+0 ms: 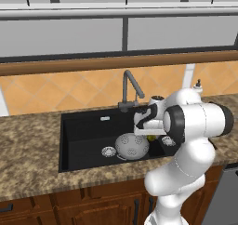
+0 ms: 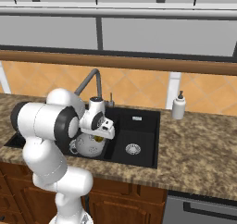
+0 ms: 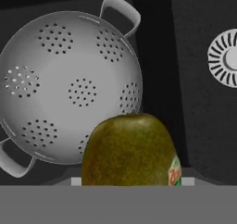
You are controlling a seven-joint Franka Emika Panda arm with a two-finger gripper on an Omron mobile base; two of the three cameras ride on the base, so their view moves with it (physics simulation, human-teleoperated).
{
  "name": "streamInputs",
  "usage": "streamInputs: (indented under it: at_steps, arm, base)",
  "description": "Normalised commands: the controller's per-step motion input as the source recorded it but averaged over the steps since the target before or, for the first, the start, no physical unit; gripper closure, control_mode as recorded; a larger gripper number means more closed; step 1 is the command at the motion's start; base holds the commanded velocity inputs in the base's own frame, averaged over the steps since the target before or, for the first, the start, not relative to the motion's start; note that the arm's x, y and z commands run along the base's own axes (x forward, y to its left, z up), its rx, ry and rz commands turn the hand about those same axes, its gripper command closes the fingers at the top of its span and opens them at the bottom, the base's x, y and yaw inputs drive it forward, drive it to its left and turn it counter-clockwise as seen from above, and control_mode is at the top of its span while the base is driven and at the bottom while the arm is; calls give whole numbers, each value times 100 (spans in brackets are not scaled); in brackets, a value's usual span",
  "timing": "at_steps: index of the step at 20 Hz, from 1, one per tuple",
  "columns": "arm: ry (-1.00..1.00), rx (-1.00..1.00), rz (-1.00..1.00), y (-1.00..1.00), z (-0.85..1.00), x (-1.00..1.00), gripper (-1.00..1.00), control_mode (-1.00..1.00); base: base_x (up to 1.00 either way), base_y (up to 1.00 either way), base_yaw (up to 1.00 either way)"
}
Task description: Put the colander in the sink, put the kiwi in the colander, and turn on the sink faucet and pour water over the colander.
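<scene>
The colander (image 3: 69, 89) already sits in the sink's (image 1: 83, 126) larger basin, the claw (image 1: 149, 135) above it grips the kiwi (image 3: 129, 151) awaiting release, and the sink faucet (image 1: 128, 87) remains unturned.

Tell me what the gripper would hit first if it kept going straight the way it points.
The gripper, shut on the kiwi, points down into the sink. Straight on, it would probably meet the colander's near rim first, though depth is hard to judge.
</scene>
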Motion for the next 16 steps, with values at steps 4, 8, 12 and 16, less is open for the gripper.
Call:
streamInputs:
  at_steps: [4, 8, 12, 16]
  arm:
    - [0, 0, 5, 30, -45, 24, 100, -100]
    - [0, 0, 2, 17, -34, 35, 100, -100]
    - [0, 0, 0, 16, -46, 23, 100, -100]
    - [-2, 0, 0, 16, -28, 1, 100, -100]
  base:
    - [0, 0, 0]
    - [0, 0, 0]
    - [0, 0, 0]
    - [0, 0, 0]
